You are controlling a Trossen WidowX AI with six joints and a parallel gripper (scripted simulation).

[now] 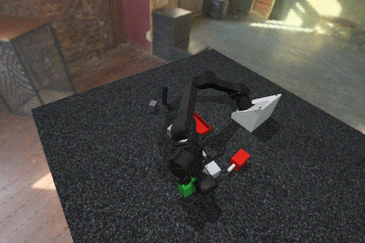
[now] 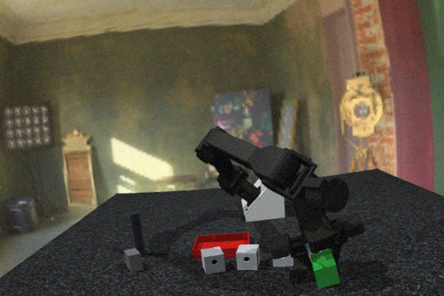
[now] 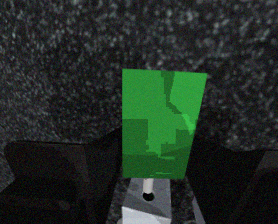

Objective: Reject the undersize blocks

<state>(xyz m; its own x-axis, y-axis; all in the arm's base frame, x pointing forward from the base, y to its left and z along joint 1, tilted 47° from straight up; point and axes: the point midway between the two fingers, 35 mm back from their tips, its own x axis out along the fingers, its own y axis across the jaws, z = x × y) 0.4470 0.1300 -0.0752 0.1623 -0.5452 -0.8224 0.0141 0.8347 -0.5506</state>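
Showing pin only in wrist: green gauge

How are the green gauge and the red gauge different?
The green gauge is green; the red gauge is red. The green gauge is held in the jaws, while the red gauge lies on the table. Both have blocky handles and pale pins.
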